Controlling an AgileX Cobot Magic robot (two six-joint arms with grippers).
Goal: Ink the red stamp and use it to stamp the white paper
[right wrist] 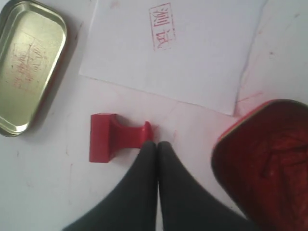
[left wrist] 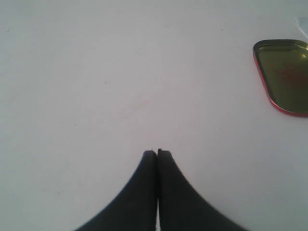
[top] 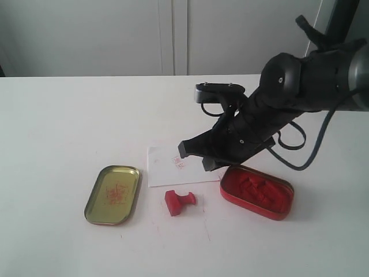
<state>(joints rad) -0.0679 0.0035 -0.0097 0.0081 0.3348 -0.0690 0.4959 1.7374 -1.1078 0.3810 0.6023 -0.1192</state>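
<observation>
The left gripper (left wrist: 157,153) has its jaws pressed together, empty. Left of the white paper (top: 173,167) sits a gold lid (top: 112,194). Just in front of the paper, the red stamp (top: 179,201) lies on its side. The right gripper (right wrist: 157,143) has its jaws together by the stamp's knob. A red ink tin (top: 256,191) sits right of the paper.

The white paper (right wrist: 202,62) carries a red imprint (right wrist: 161,26).

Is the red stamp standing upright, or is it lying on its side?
Lying on its side. The red stamp shows its square base and knob handle in profile, pointing sideways.
</observation>
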